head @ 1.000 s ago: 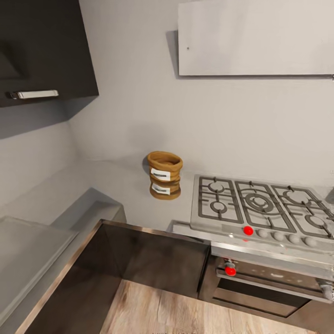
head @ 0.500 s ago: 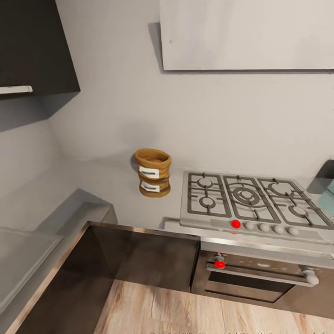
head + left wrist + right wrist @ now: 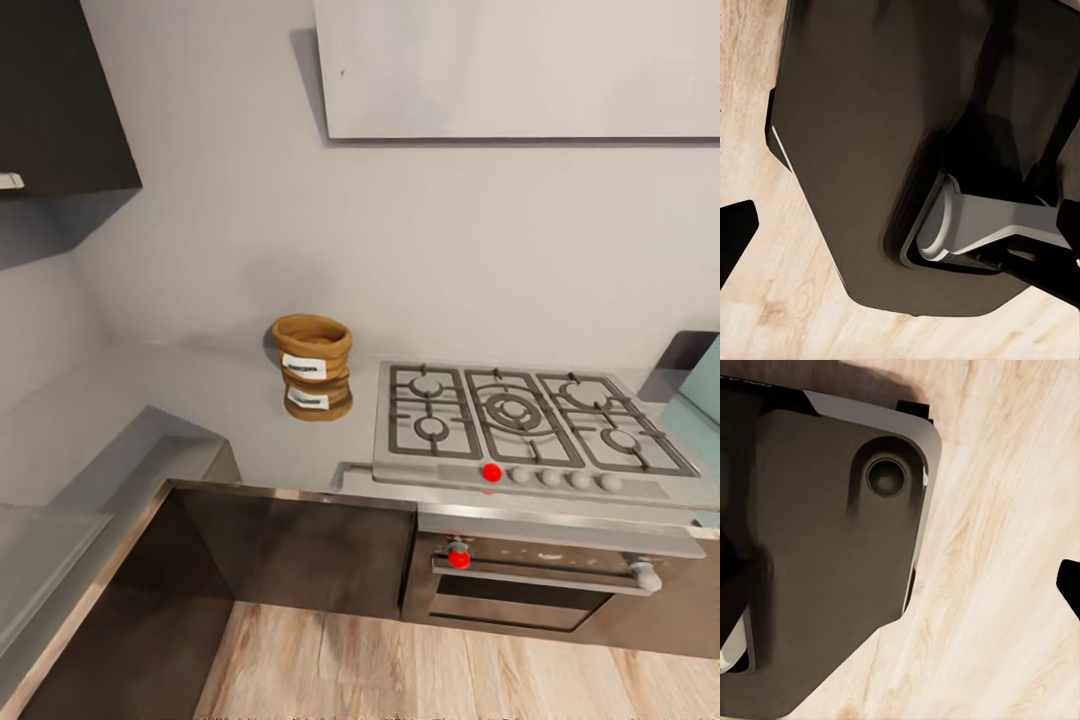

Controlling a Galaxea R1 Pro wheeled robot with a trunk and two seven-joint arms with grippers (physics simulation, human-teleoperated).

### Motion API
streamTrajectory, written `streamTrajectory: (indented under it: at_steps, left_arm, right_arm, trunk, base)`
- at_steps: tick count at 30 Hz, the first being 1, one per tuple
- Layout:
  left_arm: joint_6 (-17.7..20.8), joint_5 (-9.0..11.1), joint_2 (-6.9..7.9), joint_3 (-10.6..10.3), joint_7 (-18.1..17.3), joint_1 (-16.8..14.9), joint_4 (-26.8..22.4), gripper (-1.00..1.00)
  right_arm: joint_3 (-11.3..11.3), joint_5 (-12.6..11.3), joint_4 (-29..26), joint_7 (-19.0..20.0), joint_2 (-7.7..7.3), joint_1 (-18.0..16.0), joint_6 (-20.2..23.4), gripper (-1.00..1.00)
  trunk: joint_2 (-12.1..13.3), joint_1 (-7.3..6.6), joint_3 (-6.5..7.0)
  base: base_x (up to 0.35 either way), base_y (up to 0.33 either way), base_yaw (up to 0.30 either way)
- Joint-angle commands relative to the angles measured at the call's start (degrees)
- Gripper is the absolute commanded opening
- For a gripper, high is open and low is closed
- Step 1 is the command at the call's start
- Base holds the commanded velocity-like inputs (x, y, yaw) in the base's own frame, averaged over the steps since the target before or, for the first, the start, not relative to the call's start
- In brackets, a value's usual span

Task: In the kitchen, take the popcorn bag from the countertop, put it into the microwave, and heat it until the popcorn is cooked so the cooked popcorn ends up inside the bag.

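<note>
Head view down onto corner countertop; both wrist views close over robot base, shared wooden floor.

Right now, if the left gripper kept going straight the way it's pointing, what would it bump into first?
Probably the robot's own dark base, which sits right ahead of it over the wooden floor. Depth is hard to judge.

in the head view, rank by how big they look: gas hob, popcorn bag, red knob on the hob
1. gas hob, by far the largest.
2. popcorn bag, the upper of two stacked sacks.
3. red knob, smallest, though nearer the camera.
</note>
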Motion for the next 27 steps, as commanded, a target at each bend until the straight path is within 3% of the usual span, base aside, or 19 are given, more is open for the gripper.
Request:
streamTrajectory:
  at_steps: [1, 21, 27]
  left_arm:
    - [0.3, 0.5, 0.03, 0.0, -0.2, 0.0, -0.1, 1.0]
    - [0.3, 0.5, -0.04, 0.1, -0.2, 0.0, -0.1, 1.0]
    - [0.0, 0.6, -0.09, 0.2, -0.1, 0.0, -0.1, 1.0]
  right_arm:
    - [-0.5, 0.5, 0.1, 0.1, -0.02, -0.1, 0.1, 1.0]
    - [-0.3, 0.5, 0.1, -2.2, 0.01, -0.1, -2.1, 1.0]
    - [-0.5, 0.9, -0.5, -2.1, 0.87, -0.1, -2.6, 1.0]
  trunk:
    - [-0.1, 0.01, -0.16]
    - [-0.1, 0.01, -0.43]
    - [-0.1, 0.01, -0.43]
  base:
    - [0.0, 0.0, -0.018]
    - [0.0, 0.0, -0.001]
    - [-0.07, 0.0, 0.0]
